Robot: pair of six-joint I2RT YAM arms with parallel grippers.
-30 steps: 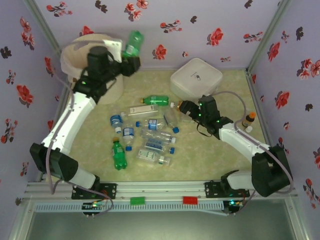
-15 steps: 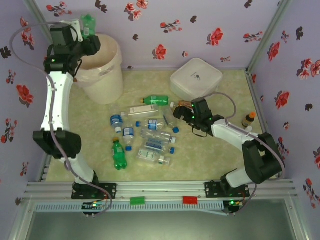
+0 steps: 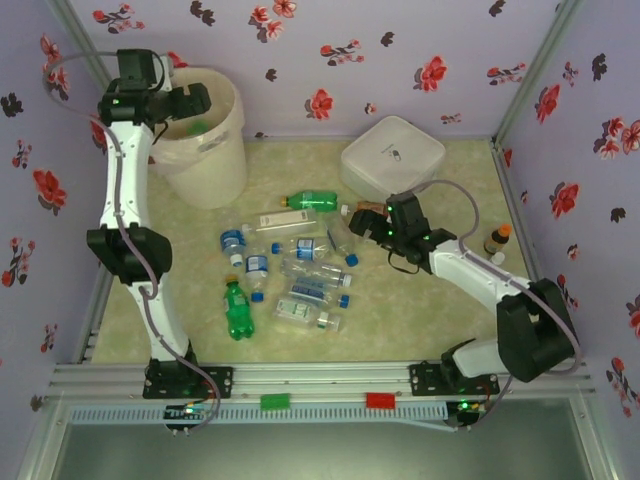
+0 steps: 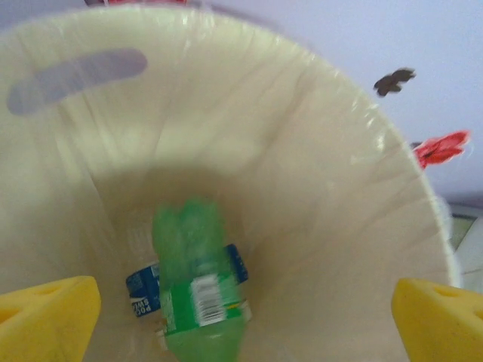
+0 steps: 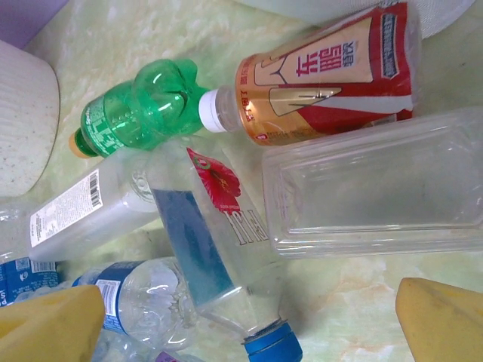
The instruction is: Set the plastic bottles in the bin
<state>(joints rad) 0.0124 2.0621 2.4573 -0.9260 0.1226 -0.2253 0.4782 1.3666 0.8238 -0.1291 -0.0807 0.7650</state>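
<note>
Where left jaws pinched green bottle (image 4: 198,286) before, now spread, bottle inside bin (image 4: 355,188); right jaws stay spread.

Green plastic bottle (image 4: 198,283) inside cream-white round bin (image 4: 362,188) blurred; blue-labelled bottle (image 4: 142,290) beneath mostly hidden; clear rectangular plastic container (image 5: 377,185) cut off right

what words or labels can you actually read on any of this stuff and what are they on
"东鹏": red and gold bottle, large characters; smaller print unreadable.
"FIJI": clear bottle with red flower.
Green bottle on the table: label too small.
Clear bottle with barcode: digits too small.
Blurry green bottle in the bin: label unreadable.
White box: mark too small.
</note>
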